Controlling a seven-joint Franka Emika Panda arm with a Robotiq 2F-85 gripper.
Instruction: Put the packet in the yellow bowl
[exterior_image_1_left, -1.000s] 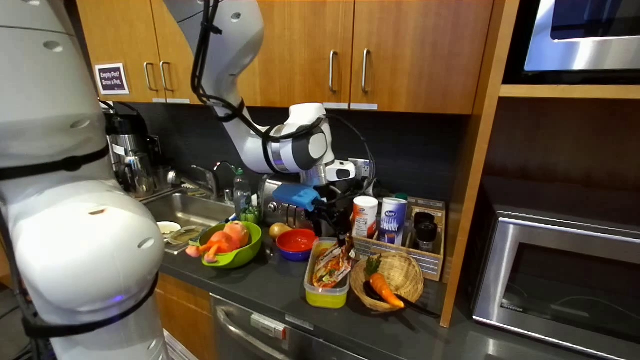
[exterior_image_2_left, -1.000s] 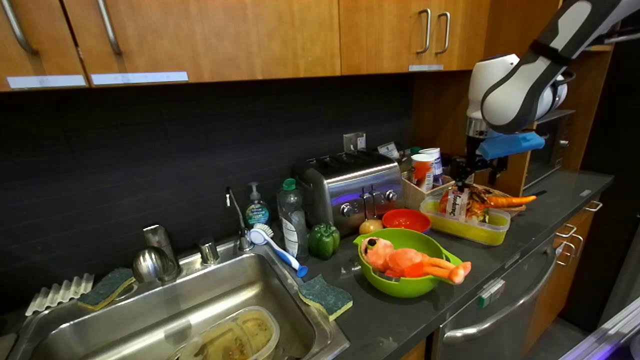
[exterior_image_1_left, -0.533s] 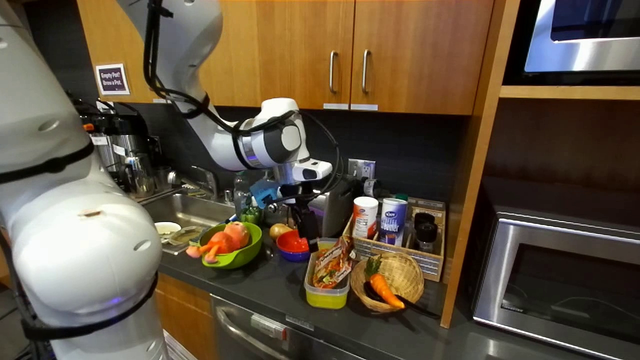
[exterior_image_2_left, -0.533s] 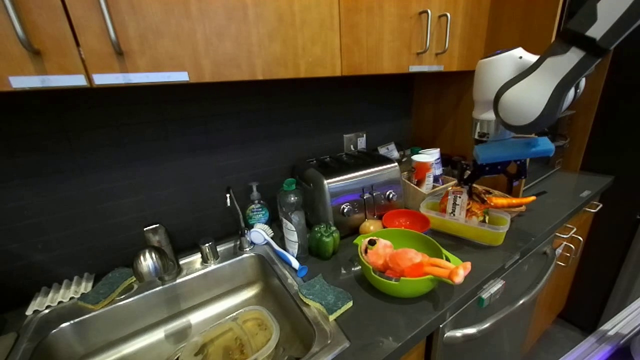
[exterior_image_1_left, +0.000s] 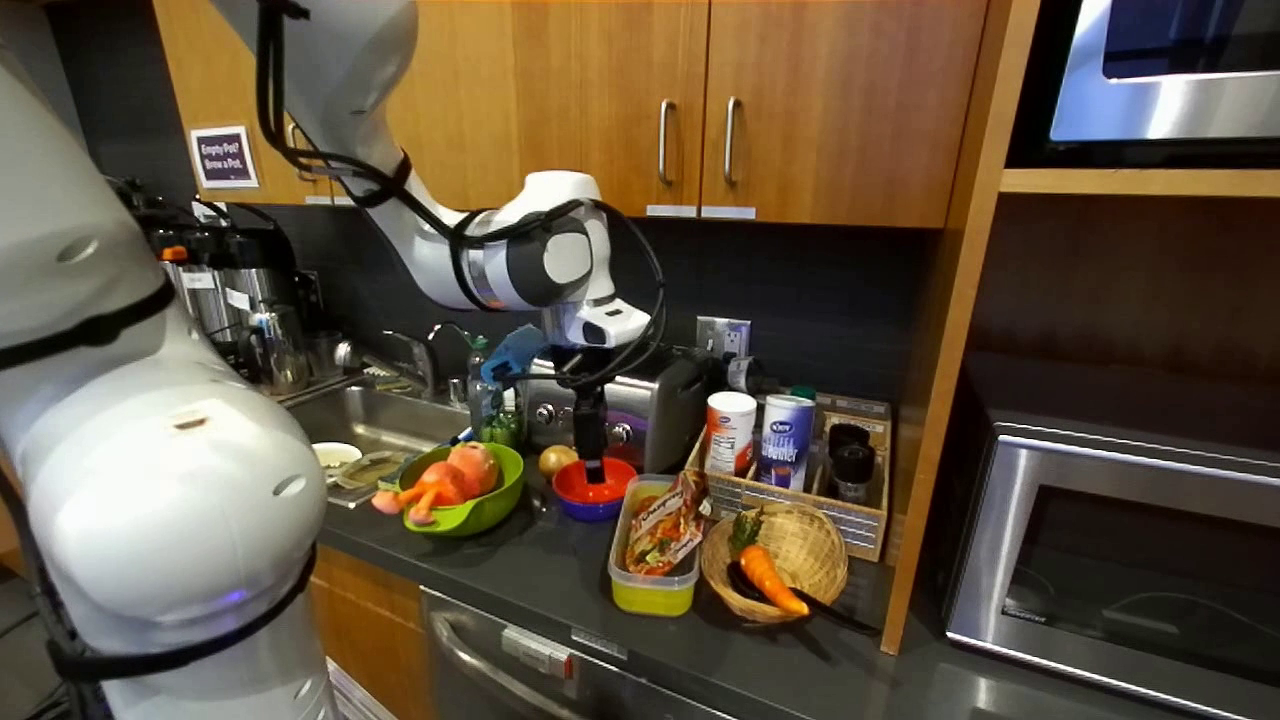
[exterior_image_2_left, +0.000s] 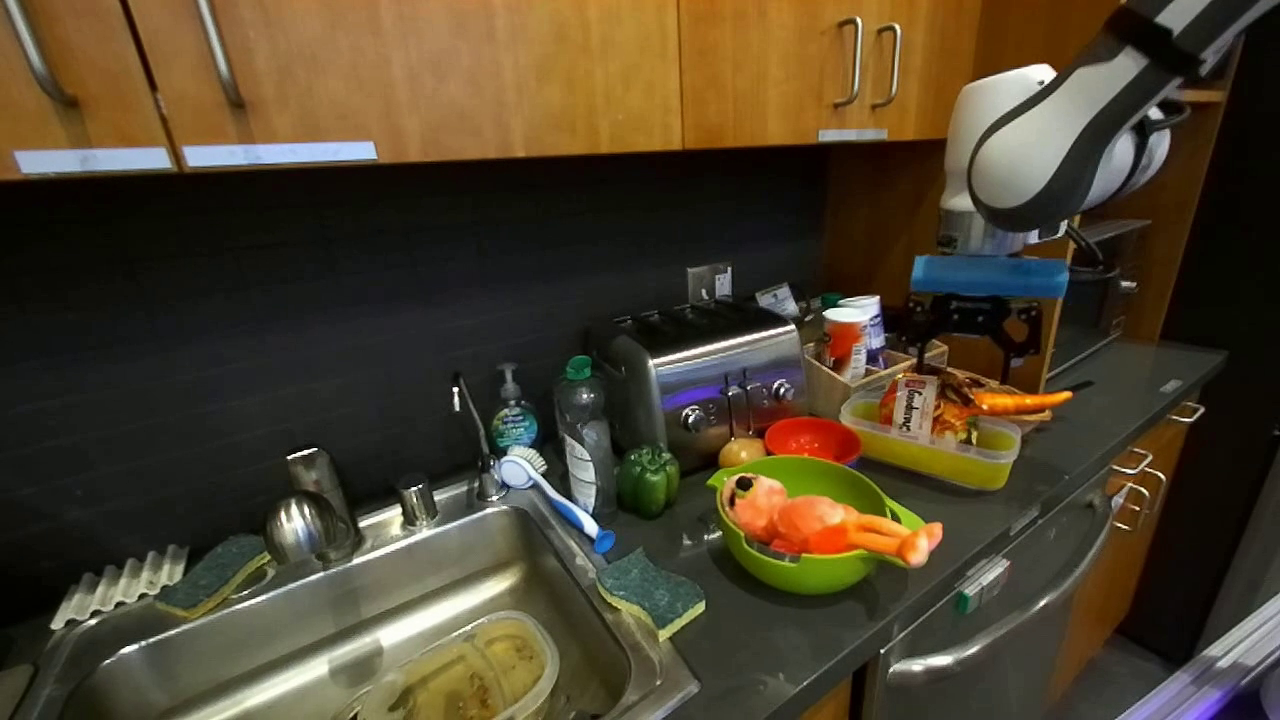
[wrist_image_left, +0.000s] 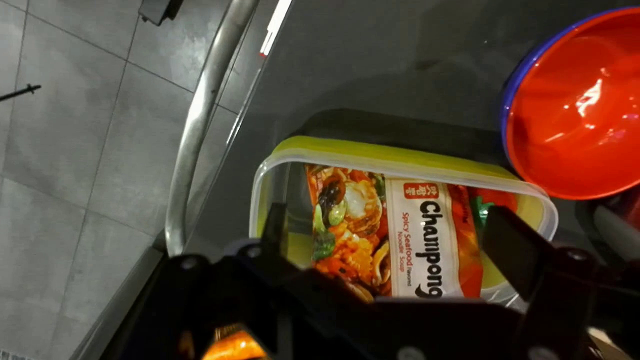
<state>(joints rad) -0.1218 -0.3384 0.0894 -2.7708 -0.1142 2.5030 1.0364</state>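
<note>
Left to right in an exterior view: shoulder (exterior_image_1_left: 170, 480) fills far left, forearm (exterior_image_1_left: 350, 70) slopes down rightward, wrist (exterior_image_1_left: 560, 255) bent, gripper (exterior_image_2_left: 965, 362) pointing down in midair near yellow-green plastic tub (wrist_image_left: 395, 156) and red bowl (wrist_image_left: 575, 120); exact offset over them can't tell.

Edges: steel sink (exterior_image_1_left: 385, 410), then green bowl (exterior_image_1_left: 490, 515) with plush toy (exterior_image_1_left: 445, 485), dark countertop (exterior_image_1_left: 545, 570) giving room out to the front edge, toaster (exterior_image_2_left: 700, 360) at the back behind the gripper, red bowl, tub just beside it, woven basket (exterior_image_1_left: 825, 535) with carrot (exterior_image_1_left: 762, 575) close on tub's other side, wooden panel (exterior_image_1_left: 930, 450) walling off the right.

Fingers (wrist_image_left: 517, 255) spread wide, holding nothing and clear of the Champong noodle-soup packet (wrist_image_left: 425, 235). Packet lies inside the tub, leaning, upper end above the rim; in wrist view it shows below, between the two fingers.
</note>
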